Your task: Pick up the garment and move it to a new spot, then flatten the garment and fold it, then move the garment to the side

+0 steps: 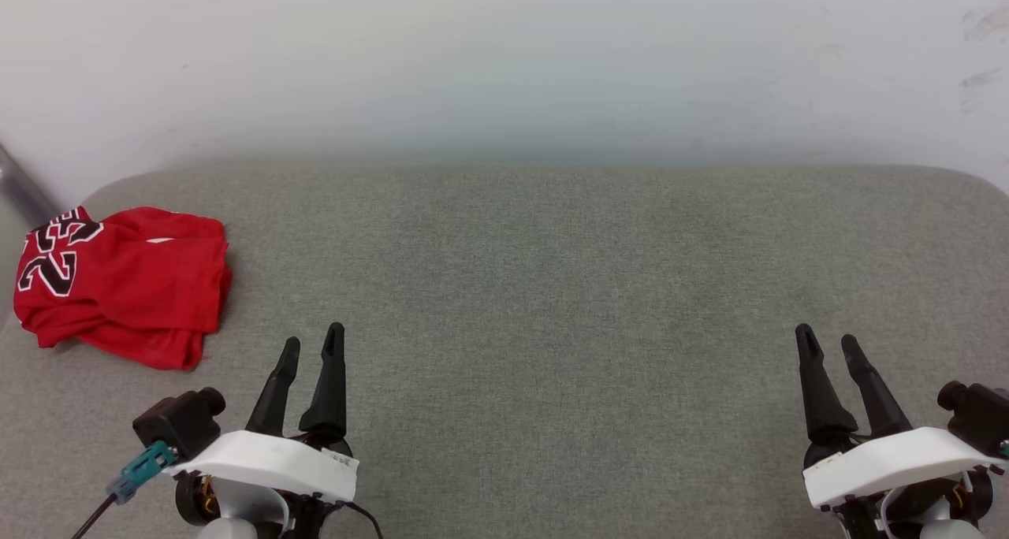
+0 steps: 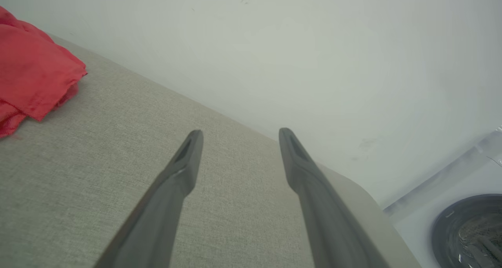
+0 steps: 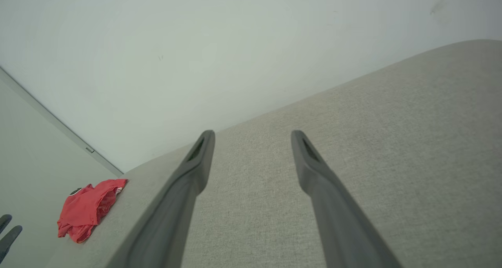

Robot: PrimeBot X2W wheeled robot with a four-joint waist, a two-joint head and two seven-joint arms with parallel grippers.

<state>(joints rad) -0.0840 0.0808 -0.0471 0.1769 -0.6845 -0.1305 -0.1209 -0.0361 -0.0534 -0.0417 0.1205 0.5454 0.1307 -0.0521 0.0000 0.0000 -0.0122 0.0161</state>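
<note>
Red jersey-style garment [image 1: 118, 287] with a black, white-outlined "23" is seen bunched at 9 o'clock on the grey woven-fabric surface [image 1: 536, 287], close to its left edge. Left gripper [image 1: 314, 336] is held at 7 o'clock, fingers spread, nothing gripped, near the garment but apart from it. Right gripper [image 1: 827, 335] is held at 5 o'clock, likewise spread and empty. White wall [image 1: 504, 66] is seen at 12 o'clock.

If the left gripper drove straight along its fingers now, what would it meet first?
The left gripper would probably meet bare grey cushion near its far edge, or the wall behind; depth is unclear. The garment lies left of that line.
</note>
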